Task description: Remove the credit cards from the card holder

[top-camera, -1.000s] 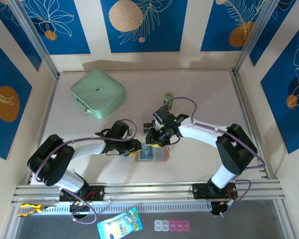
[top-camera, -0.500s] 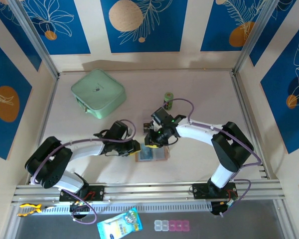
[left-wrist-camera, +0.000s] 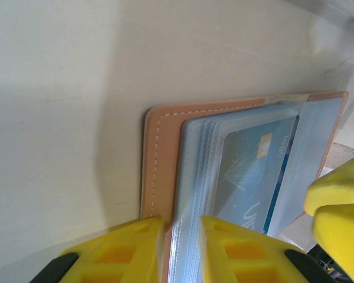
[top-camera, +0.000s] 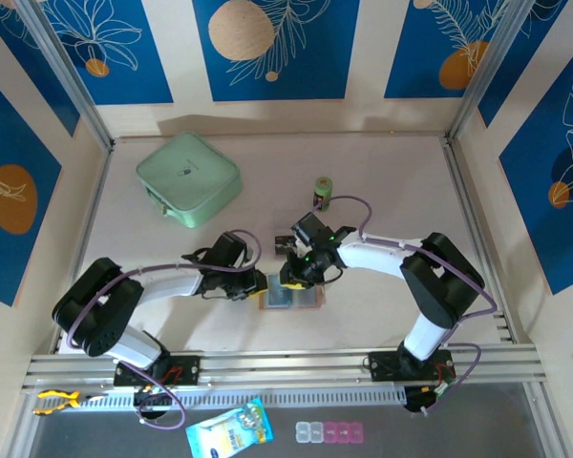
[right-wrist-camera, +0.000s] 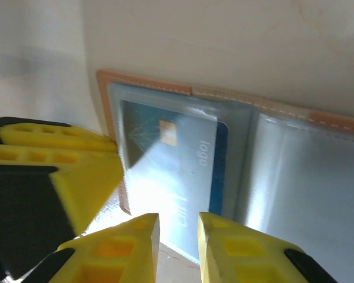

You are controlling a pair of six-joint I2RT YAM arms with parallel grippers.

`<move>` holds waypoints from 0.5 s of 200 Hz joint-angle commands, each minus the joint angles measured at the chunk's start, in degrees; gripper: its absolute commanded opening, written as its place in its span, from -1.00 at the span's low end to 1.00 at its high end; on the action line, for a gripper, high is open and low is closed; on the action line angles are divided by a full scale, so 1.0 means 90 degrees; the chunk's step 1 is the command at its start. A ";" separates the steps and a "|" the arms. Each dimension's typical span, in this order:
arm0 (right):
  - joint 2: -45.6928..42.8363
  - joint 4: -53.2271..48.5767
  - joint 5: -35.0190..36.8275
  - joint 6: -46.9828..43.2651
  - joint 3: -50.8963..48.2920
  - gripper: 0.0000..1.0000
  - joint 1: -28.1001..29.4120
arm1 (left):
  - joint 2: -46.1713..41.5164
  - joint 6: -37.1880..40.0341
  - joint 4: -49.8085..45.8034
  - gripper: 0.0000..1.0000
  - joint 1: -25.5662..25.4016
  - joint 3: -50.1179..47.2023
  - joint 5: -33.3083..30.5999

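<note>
Counting 1 tan card holder (top-camera: 302,299), open flat at the table's (top-camera: 401,181) front middle, w/ 1 blue credit card (right-wrist-camera: 171,159) in a clear sleeve. Holding left gripper part open over its sleeve stack's edge; right gripper (right-wrist-camera: 178,223) almost closed at the card's sleeve edge, can't tell if gripping. Crowding over the holder w/ both; farther back, 1 mint-green case (top-camera: 188,178) & 1 small green can (top-camera: 323,190).

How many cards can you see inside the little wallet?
1. A blue card sits in the top clear sleeve of the open card holder. More cards may be hidden in the sleeves stacked under it.
</note>
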 commanded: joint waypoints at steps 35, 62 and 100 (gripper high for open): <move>-0.0183 0.0069 -0.0022 0.0141 -0.0174 -0.51 0.0064 | 0.0035 0.0220 -0.0426 -0.57 0.0091 0.0221 -0.0112; -0.0284 0.0084 0.0018 0.0151 -0.0238 -0.51 0.0063 | -0.0182 0.0241 -0.0594 -0.56 0.0091 0.0253 -0.0109; -0.0321 0.0122 0.0004 0.0086 -0.0265 -0.51 0.0054 | -0.0258 0.0244 -0.0742 -0.55 0.0031 0.0423 -0.0057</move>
